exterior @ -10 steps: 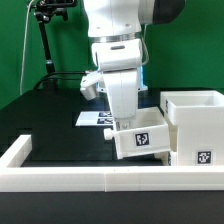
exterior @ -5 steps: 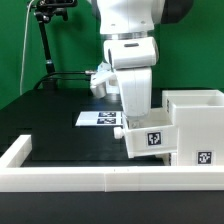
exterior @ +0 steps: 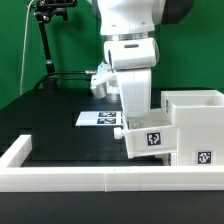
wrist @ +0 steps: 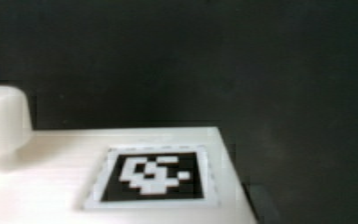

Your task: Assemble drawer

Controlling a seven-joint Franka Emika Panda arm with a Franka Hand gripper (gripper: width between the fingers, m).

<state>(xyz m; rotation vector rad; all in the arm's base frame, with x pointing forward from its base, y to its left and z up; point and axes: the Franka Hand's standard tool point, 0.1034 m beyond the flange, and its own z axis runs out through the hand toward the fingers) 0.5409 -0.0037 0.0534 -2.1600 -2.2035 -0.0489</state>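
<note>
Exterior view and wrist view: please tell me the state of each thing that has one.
Tray: off the table, held beside the housing, touching or nearly so.
Housing: upright on the table.
Gripper: hidden behind the tray, open or shut cannot be told.
Marker board: flat on the table.

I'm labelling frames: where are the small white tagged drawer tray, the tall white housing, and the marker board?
small white tagged drawer tray (exterior: 148,139), exterior view, tagged front face
tall white housing (exterior: 200,125), exterior view, front wall
marker board (exterior: 98,118), exterior view, flat top surface
</note>
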